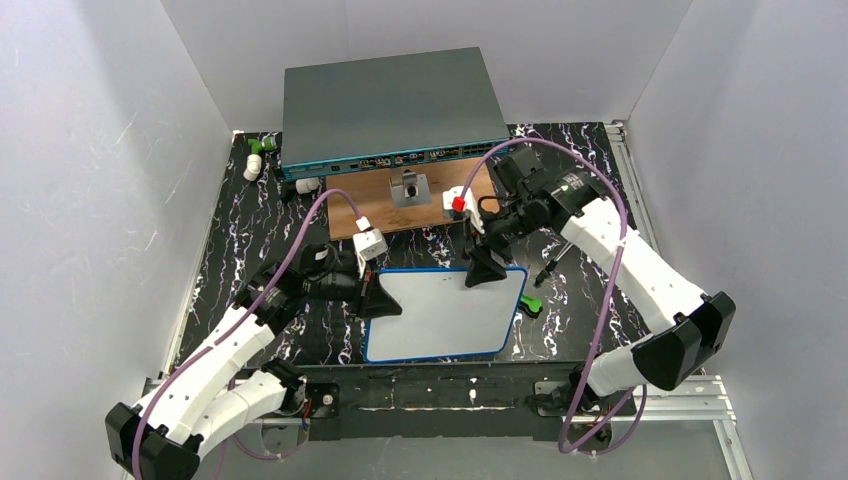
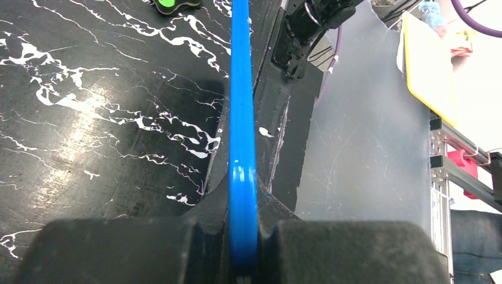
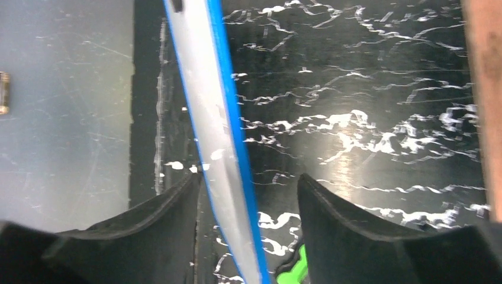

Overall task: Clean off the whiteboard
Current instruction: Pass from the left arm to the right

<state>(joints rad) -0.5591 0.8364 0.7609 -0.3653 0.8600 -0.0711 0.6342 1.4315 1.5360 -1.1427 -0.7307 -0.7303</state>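
whiteboard [image 1: 445, 315] held up over bench's 6 o'clock side, face has a bit of dark marking. left end effector [image 1: 378, 300] clamped on its 9 o'clock frame edge. right end effector [image 1: 485, 272] jaws apart, straddling its 12 o'clock edge. risk imo: right closes off-centre, board twists out of left pinch.

**What we can't see well**

Top view: L gripper [image 1: 379, 300] covers the whiteboard's [image 1: 445, 320] top-left corner. R gripper [image 1: 487, 271] covers a bit of its top edge. The box [image 1: 390, 100] hides the back of the plank [image 1: 395, 208]. Green thing [image 1: 531, 305] by the whiteboard's right edge is too small to tell what it is. Same w/ the white & green bits [image 1: 257, 155] far left. Box ports are too tiny to make out. L arm [image 1: 215, 365] is cut off at the bottom.

L wrist view: whiteboard shows edge-on only, so its face is hidden. Fingers [image 2: 118, 251] are blurry & cut off at the bottom. Green thing is cut off at the top.

R wrist view: all a bit blurry. Plank is cut off at the right. Green thing is half hidden behind a finger.
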